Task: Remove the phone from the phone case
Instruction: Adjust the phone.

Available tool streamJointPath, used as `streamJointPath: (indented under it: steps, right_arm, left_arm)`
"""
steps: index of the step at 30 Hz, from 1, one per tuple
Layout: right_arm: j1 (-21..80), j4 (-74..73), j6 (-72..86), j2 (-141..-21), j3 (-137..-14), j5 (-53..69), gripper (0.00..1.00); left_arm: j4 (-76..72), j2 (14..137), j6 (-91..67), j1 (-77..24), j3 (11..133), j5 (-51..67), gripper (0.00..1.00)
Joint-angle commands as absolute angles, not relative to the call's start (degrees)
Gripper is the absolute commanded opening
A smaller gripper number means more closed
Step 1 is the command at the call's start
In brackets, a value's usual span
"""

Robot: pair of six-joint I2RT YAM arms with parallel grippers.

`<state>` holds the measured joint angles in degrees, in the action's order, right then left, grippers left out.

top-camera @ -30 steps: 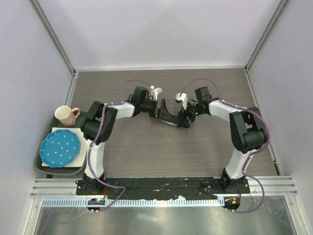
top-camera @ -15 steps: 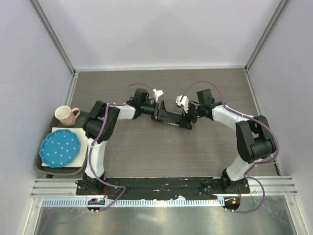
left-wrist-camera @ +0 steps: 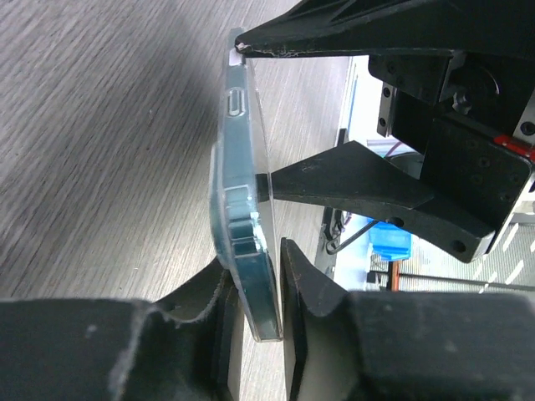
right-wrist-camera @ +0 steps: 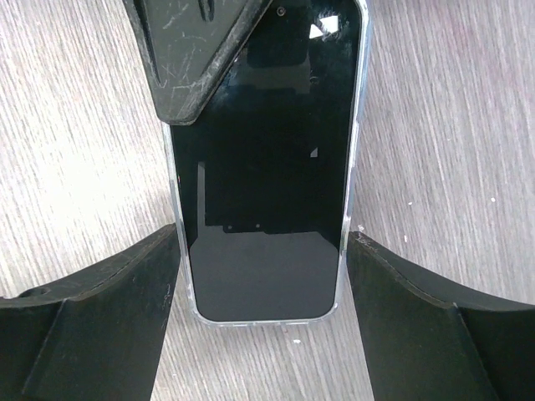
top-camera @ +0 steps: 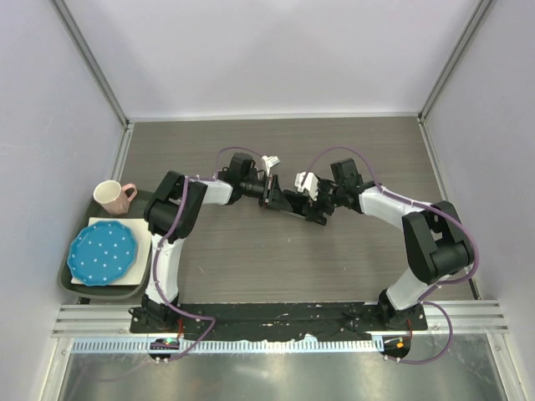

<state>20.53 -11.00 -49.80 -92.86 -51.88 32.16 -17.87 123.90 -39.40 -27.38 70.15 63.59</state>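
Left gripper (left-wrist-camera: 255, 305) narrow, pinching the phone case (left-wrist-camera: 242, 209) front-to-back at its 9 o'clock end. Right gripper (right-wrist-camera: 261, 251) wide, fingers (right-wrist-camera: 100, 309) against both long edges at the 3 o'clock end. Phone (right-wrist-camera: 267, 150) seated in the case, long axis 9-to-3 between the arms, mid-table (top-camera: 251, 267). Nothing close at 12 or 6. Mug (top-camera: 113, 197) and plate (top-camera: 102, 252) well apart at 9.
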Motion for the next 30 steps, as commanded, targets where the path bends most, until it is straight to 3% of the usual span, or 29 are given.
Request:
streamJointPath:
  steps: [1,3,4,13,18,24,30]
  right_arm:
    - [21.4,-7.4,-52.0,-88.6,-52.0,33.5,0.34]
    - [21.4,-7.9,-52.6,-88.2,-51.9,33.2,0.34]
    - [21.5,-8.1,-52.8,-87.7,-51.9,32.8,0.35]
    - [20.2,-11.4,-50.5,-84.7,-53.3,34.0,0.73]
    - [18.8,-13.9,-47.6,-84.0,-55.0,38.3,0.79]
    - [18.3,-16.0,-48.5,-83.3,-54.6,38.8,0.94]
    - [16.1,-16.0,-46.2,-83.1,-54.1,41.7,0.95]
  left_arm:
    - [-21.3,124.5,-38.1,-27.9,71.4,65.7,0.17]
    - [-21.4,124.9,-38.5,-27.8,71.5,66.0,0.1]
    - [-21.6,124.9,-38.7,-27.8,71.4,66.0,0.0]
    - [-24.5,123.2,-39.6,-27.8,70.5,67.6,0.0]
    - [-26.5,120.9,-39.9,-27.8,69.0,67.0,0.0]
    - [-22.3,118.6,-37.1,-27.1,69.2,61.0,0.0]
    - [-18.6,118.6,-34.7,-26.5,70.0,59.3,0.0]
